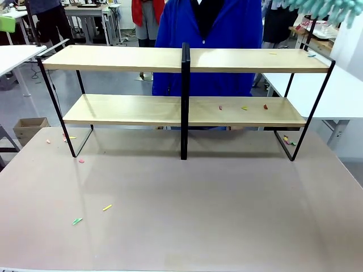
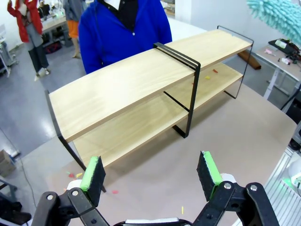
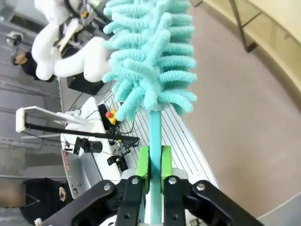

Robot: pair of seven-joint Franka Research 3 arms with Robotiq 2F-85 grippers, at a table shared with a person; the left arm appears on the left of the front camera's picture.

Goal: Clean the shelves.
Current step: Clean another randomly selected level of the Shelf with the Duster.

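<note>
Shelves (image 1: 170, 59) span table (image 1: 198, 215) left to right — right gripper (image 3: 154, 162) clamps duster (image 3: 150, 56)

A: What is the person (image 1: 227, 85) wearing?
B: Wearing a blue jacket (image 1: 241, 28) over a black top (image 1: 209, 14).
A: And the left gripper (image 2: 151, 175), the right gripper (image 3: 154, 156)?
B: Both are showing black links, silver screws and green pads (image 2: 209, 172).

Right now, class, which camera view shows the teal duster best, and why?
Right wrist view: the duster shows large, fluffy head and handle, gripped by the right pincer. Front view: a bit of its head, top right. Left wrist view: part of the head, top right.
</note>
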